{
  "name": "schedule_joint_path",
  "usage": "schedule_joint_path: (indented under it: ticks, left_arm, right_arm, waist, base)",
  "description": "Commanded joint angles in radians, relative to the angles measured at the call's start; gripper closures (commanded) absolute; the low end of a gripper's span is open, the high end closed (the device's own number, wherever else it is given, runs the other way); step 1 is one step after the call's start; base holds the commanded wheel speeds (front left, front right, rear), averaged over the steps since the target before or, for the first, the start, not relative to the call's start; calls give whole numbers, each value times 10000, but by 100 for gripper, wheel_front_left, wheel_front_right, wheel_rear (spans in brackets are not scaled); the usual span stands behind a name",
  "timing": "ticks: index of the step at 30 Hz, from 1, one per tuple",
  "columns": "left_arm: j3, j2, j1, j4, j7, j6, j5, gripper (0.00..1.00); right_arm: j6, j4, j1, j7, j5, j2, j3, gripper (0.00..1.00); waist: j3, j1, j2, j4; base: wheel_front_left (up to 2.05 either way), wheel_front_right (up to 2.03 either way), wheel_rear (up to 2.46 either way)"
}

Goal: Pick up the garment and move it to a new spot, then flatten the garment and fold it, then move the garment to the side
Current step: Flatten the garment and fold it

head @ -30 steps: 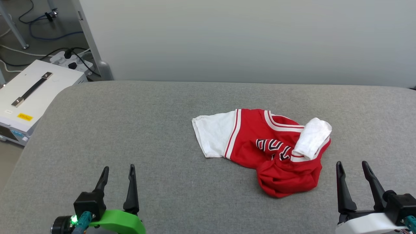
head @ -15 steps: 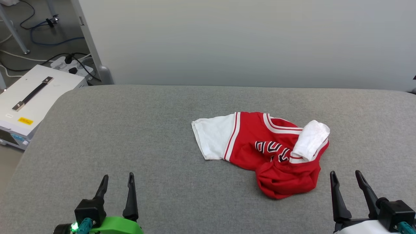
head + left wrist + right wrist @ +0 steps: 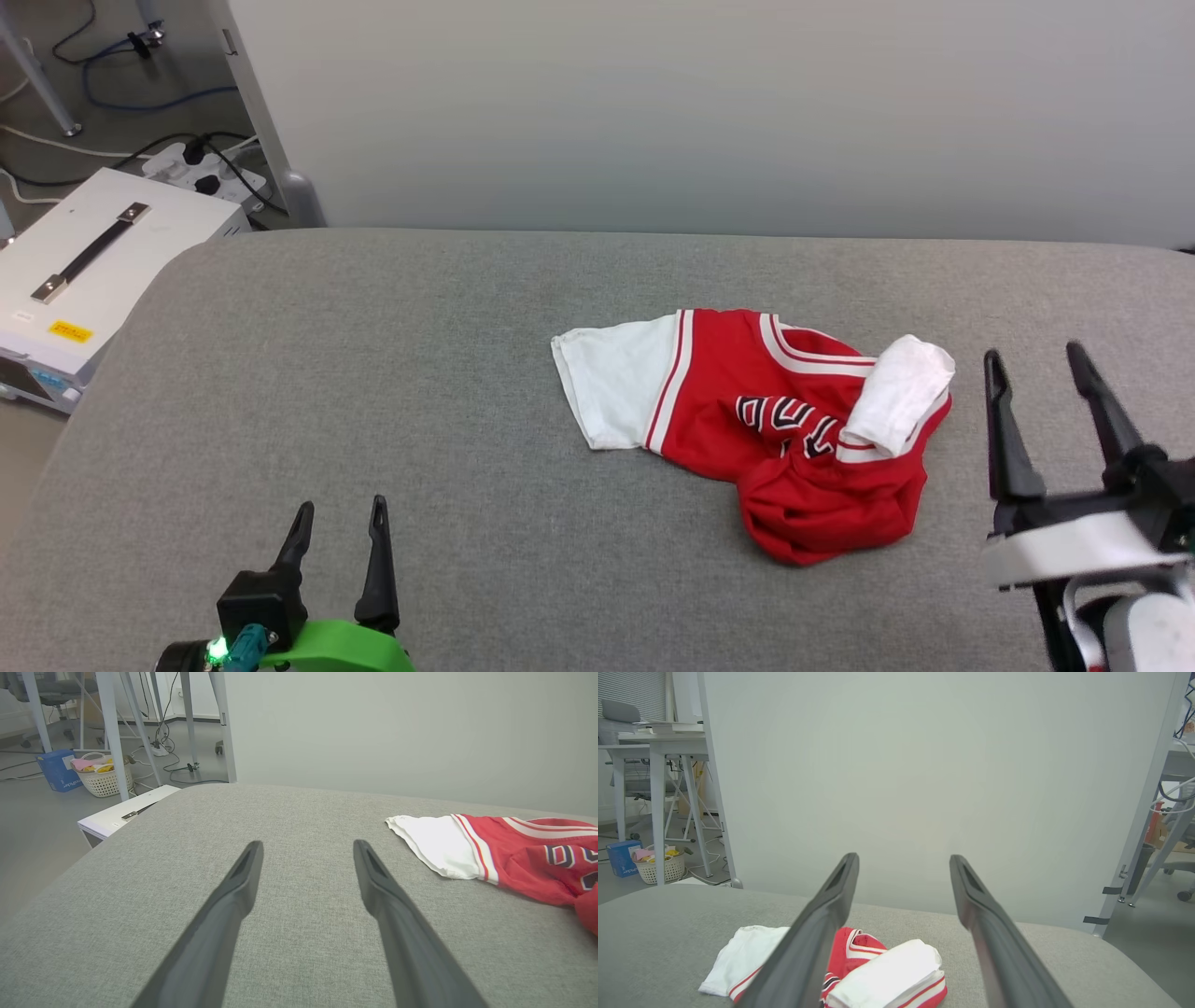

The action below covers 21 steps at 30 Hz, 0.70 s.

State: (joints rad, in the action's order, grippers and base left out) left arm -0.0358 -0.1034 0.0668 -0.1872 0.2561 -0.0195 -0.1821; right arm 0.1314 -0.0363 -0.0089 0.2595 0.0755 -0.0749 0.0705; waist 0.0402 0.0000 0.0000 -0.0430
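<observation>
The garment (image 3: 784,439), a red jersey T-shirt with white sleeves and black chest letters, lies crumpled on the grey padded table (image 3: 448,392), right of centre. One white sleeve spreads flat to the left; the other is rolled up on top at the right. My right gripper (image 3: 1036,359) hovers open just right of the garment, raised off the table, with nothing in it. In the right wrist view the garment (image 3: 887,975) lies below the gripper (image 3: 903,858). My left gripper (image 3: 341,513) rests open at the near left, far from the garment (image 3: 509,858).
A white equipment case (image 3: 93,271) with a handle and a power strip (image 3: 201,173) with cables stand on the floor past the table's left corner. A pale partition wall (image 3: 709,112) runs behind the table. A white basket (image 3: 103,777) and table legs stand further off.
My right gripper has risen and moved forward, up beside the garment's right edge. The left gripper has stayed in place. The head camera bobbed slightly.
</observation>
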Motion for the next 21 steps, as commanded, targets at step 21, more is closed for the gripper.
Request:
schedule_joint_path:
  ticks: [21]
  left_arm:
    - [501,486,-1126,181,57,-396,368,0]
  right_arm:
    - [-7,3742,-6650,-5894,3981,-4952,-5539,0]
  waist:
    - [-1761,0,0,-113]
  base:
    - [0,0,0]
